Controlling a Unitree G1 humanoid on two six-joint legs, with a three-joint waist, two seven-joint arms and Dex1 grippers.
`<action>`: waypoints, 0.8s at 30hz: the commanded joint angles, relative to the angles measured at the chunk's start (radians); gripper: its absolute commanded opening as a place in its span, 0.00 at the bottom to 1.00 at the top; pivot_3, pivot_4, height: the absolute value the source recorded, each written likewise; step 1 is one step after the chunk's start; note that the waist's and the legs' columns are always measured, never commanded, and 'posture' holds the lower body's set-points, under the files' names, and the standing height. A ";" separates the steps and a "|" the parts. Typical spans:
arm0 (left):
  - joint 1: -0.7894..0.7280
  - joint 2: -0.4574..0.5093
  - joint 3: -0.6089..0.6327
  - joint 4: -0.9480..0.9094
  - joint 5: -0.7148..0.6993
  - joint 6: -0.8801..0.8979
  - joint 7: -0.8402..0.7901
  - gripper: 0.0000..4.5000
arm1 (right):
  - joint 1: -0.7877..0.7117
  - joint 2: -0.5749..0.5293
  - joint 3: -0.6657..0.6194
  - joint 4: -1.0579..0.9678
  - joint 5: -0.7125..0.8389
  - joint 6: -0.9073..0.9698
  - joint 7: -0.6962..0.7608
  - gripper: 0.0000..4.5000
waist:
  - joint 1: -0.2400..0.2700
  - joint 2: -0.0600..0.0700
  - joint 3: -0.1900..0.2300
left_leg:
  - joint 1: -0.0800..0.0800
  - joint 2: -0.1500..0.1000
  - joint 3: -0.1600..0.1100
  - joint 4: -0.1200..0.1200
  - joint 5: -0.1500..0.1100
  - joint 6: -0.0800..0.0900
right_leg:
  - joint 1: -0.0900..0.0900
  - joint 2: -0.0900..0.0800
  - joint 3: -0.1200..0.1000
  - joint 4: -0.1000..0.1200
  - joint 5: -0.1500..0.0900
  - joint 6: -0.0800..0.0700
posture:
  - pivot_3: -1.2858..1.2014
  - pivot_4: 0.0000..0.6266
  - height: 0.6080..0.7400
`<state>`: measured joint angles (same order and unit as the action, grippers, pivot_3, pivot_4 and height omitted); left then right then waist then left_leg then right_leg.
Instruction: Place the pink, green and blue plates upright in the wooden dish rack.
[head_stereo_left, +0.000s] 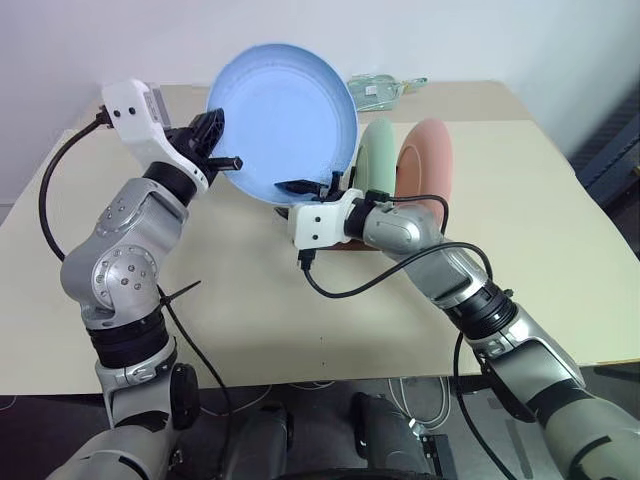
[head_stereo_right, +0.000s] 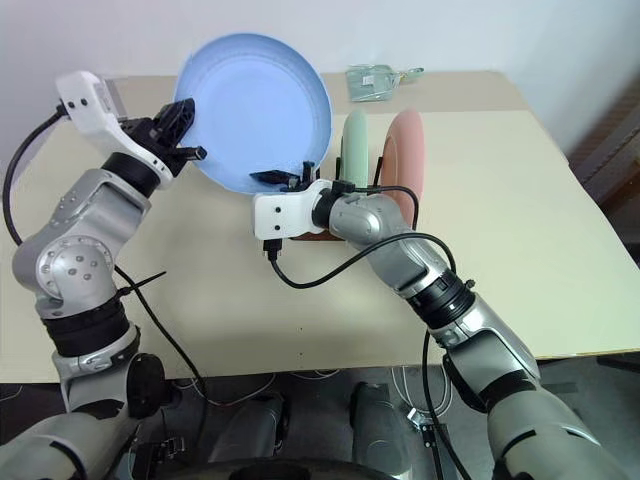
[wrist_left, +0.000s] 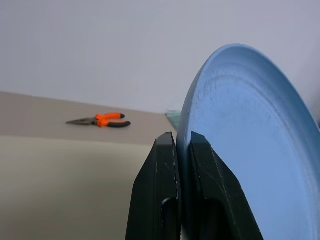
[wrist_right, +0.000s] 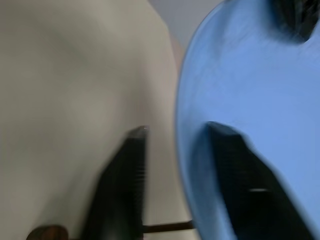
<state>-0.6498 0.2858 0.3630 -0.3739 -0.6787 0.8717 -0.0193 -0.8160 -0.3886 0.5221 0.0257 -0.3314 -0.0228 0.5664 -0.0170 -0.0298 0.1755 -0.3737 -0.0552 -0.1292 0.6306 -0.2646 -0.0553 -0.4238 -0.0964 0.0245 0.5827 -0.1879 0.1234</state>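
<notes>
Right gripper (head_stereo_left: 298, 187) sits at the blue plate's (head_stereo_left: 285, 115) lower rim, fingers straddling the edge with a gap showing; whether they bite yet is hard to call. Left gripper (head_stereo_left: 222, 150) is clamped tight on the plate's left rim, holding it up over the table (head_stereo_left: 540, 200). Looks like a handover, then slotting into the rack (head_stereo_right: 310, 237), hidden mostly. Count: three plates, green (head_stereo_left: 377, 160) and pink (head_stereo_left: 428, 160) standing upright, blue to go; one rack.
</notes>
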 joint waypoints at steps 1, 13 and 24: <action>-0.006 -0.003 0.067 -0.050 -0.075 -0.030 0.001 0.17 | -0.018 0.017 -0.043 -0.034 -0.016 -0.029 -0.016 0.01 | 0.000 0.000 0.000 | 0.000 0.000 0.000 0.000 0.000 0.000 | 0.000 0.000 0.000 0.000 0.000 0.000 | 0.52 0.24 1.00; 0.110 0.190 0.151 0.205 0.191 -0.419 -0.026 0.68 | 0.036 0.246 -0.333 -0.258 0.438 0.228 -0.013 0.00 | 0.002 0.001 0.000 | 0.001 0.001 0.000 -0.003 0.000 -0.001 | -0.001 0.002 0.001 0.000 0.000 -0.001 | 0.52 0.24 1.00; 0.543 0.175 -0.297 0.127 0.386 -0.624 -0.389 0.68 | 0.168 0.546 -0.667 -0.469 1.182 0.802 -0.437 0.00 | -0.003 0.004 0.001 | 0.000 0.002 -0.002 -0.004 0.000 0.000 | -0.004 0.002 0.000 0.002 0.001 -0.005 | 0.52 0.24 1.00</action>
<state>-0.1088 0.4567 0.0574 -0.1942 -0.2932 0.2865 -0.3831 -0.6358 0.1252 -0.1237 -0.3901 0.7786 0.7605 0.1788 -0.0202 -0.0258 0.1766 -0.3736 -0.0530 -0.1311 0.6267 -0.2646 -0.0553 -0.4279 -0.0941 0.0247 0.5857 -0.1875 0.1176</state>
